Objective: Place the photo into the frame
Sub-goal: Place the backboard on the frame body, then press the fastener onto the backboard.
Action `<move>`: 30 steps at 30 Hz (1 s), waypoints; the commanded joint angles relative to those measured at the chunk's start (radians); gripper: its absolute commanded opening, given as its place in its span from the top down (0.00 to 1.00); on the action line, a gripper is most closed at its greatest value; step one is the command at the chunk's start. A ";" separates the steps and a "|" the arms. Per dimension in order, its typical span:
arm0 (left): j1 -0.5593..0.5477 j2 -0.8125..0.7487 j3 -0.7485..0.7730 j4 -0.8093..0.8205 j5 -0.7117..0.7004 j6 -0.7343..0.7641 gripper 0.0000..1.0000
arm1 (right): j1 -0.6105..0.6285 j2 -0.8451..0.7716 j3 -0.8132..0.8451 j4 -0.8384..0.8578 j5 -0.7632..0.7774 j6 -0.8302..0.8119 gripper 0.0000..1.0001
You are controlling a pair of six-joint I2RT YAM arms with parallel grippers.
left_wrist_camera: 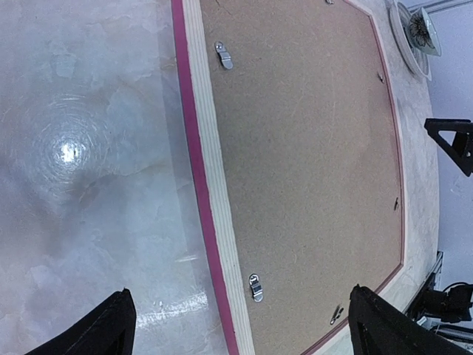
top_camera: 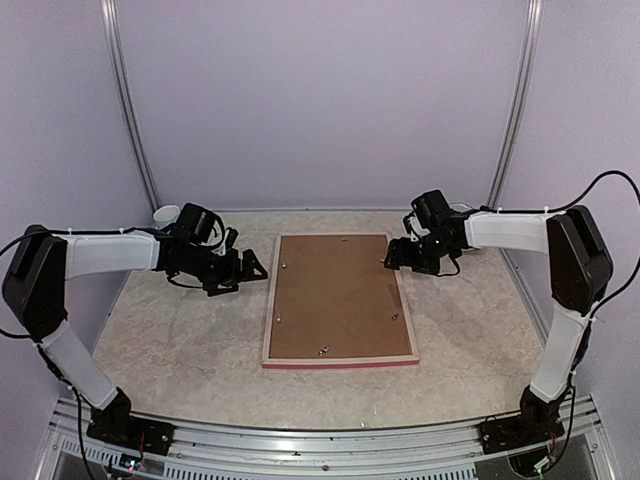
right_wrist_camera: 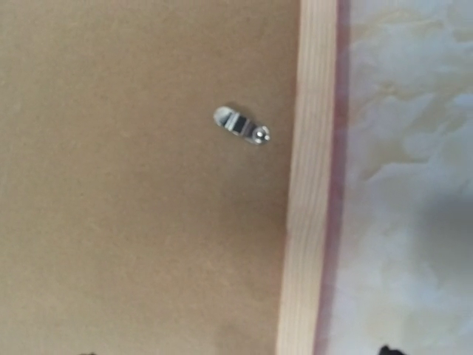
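The frame (top_camera: 268, 322) lies face down in the middle of the table, pale wood back up and pink edge showing at the front. A plain brown backing board (top_camera: 340, 295) fills it, with small metal clips (left_wrist_camera: 256, 287) along its sides. The photo is hidden. My left gripper (top_camera: 243, 270) is open and empty, just left of the frame's left rail (left_wrist_camera: 211, 170). My right gripper (top_camera: 400, 256) is open and empty, low over the frame's right rail (right_wrist_camera: 310, 185) near a clip (right_wrist_camera: 242, 124); only its fingertips show at the bottom of the right wrist view.
A white cup (top_camera: 166, 214) stands at the back left behind the left arm. Another white round object (left_wrist_camera: 417, 29) sits at the back right by the right arm. Purple walls close in the marbled table (top_camera: 180, 340) on three sides.
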 commanded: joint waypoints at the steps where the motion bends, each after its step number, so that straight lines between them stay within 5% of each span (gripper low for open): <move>1: -0.047 0.016 0.010 -0.024 -0.082 0.011 0.01 | 0.026 -0.054 -0.036 0.001 0.042 -0.056 0.19; 17: -0.163 0.117 0.030 -0.107 -0.185 0.060 0.02 | 0.097 -0.094 -0.134 -0.035 0.106 -0.120 0.28; 30: -0.175 0.175 0.036 -0.110 -0.188 0.074 0.16 | 0.112 -0.135 -0.204 -0.011 0.110 -0.117 0.37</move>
